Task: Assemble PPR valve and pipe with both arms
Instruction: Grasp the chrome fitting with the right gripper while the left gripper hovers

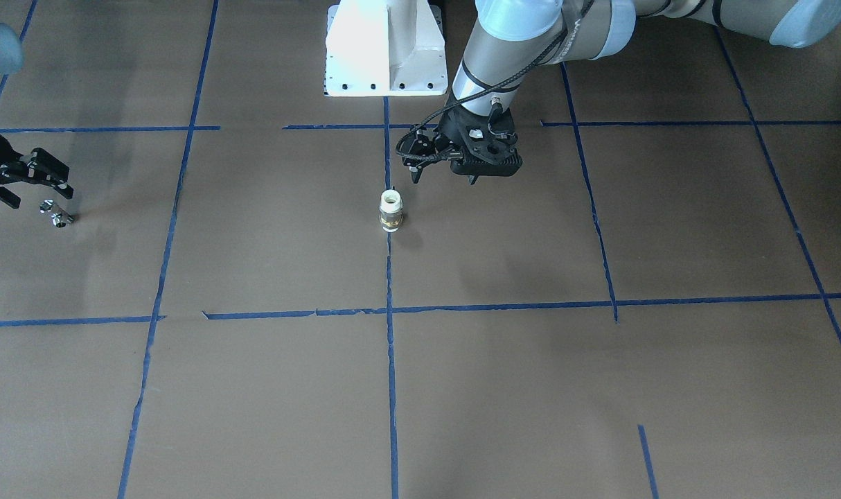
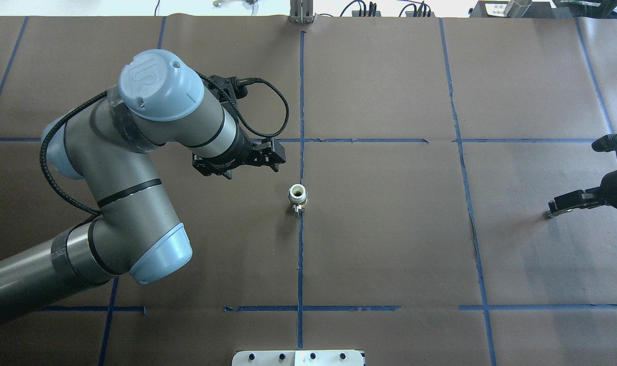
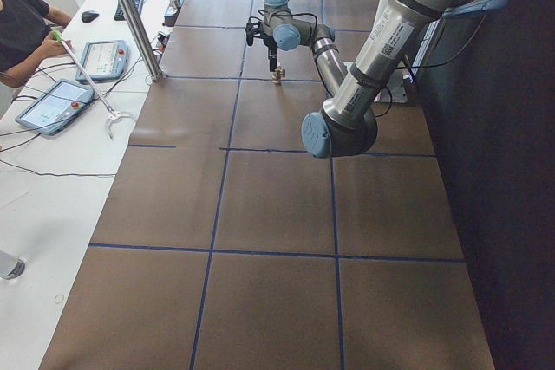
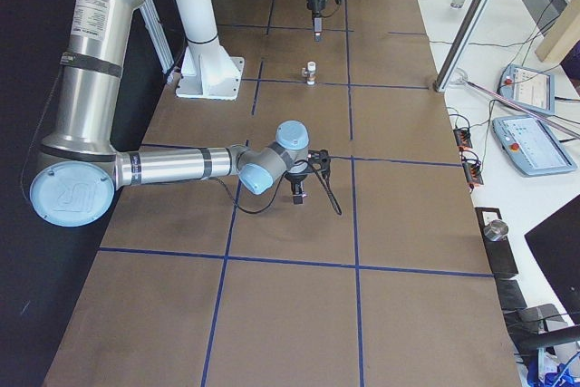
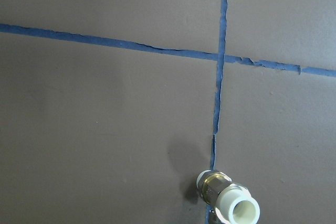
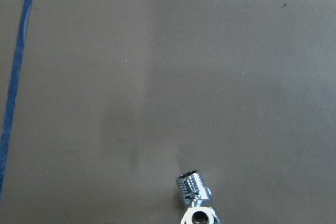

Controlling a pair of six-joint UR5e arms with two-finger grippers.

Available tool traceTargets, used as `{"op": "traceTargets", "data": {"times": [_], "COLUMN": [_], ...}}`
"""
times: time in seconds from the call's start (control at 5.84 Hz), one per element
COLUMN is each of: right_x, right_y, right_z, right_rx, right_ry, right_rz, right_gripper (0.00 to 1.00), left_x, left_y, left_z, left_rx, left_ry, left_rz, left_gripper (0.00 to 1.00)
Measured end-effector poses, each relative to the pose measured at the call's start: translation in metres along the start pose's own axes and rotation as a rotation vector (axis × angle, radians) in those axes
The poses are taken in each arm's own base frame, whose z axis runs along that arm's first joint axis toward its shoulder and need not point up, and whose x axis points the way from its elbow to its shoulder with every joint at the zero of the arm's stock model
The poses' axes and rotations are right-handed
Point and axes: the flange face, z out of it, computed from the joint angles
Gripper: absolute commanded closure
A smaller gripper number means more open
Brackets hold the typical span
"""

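Observation:
The PPR valve (image 1: 391, 211), with white ends and a brass middle, stands upright on the centre blue tape line; it also shows in the overhead view (image 2: 297, 196) and at the bottom of the left wrist view (image 5: 229, 200). My left gripper (image 1: 444, 177) hangs open and empty just behind and beside the valve, not touching it. The chrome pipe (image 1: 57, 213) lies on the paper to my right; it also shows at the bottom of the right wrist view (image 6: 195, 202). My right gripper (image 1: 27, 186) is open and empty just above and behind the pipe.
Brown paper with blue tape grid lines (image 1: 503, 305) covers the table. The white pedestal base (image 1: 386, 48) stands at the robot's edge. An aluminium post (image 3: 130, 15), tablets and an operator are off the table's far long side.

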Motion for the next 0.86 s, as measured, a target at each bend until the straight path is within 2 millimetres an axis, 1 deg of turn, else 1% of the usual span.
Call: {"op": "traceTargets", "data": {"times": [0.17,0.34,0.51,0.68,0.86], "right_x": [0.001,0.002,0.002,0.001,0.001], "right_y": [0.002,0.003,0.002,0.002,0.001], "right_z": [0.006,0.012,0.016,0.017,0.017], "right_rx": [-0.004,-0.001,0.003,0.006,0.007], "right_ry": [0.013,0.03,0.042,0.045,0.046], "right_rz": [-0.003,-0.007,-0.009,-0.01,-0.01], "right_gripper": [0.21,0.36,0.4,0.5,0.55], "left_x": [-0.001,-0.001,-0.001,-0.001,-0.001], "left_y": [0.001,0.001,0.001,0.001,0.001], "left_z": [-0.001,-0.001,-0.001,-0.001,-0.001], "left_rx": [0.0,0.001,0.001,0.001,0.001], "left_ry": [0.001,0.001,0.001,0.001,0.001], "left_rz": [-0.002,-0.003,-0.004,-0.005,-0.005], "left_gripper": [0.0,0.0,0.0,0.0,0.0]}}
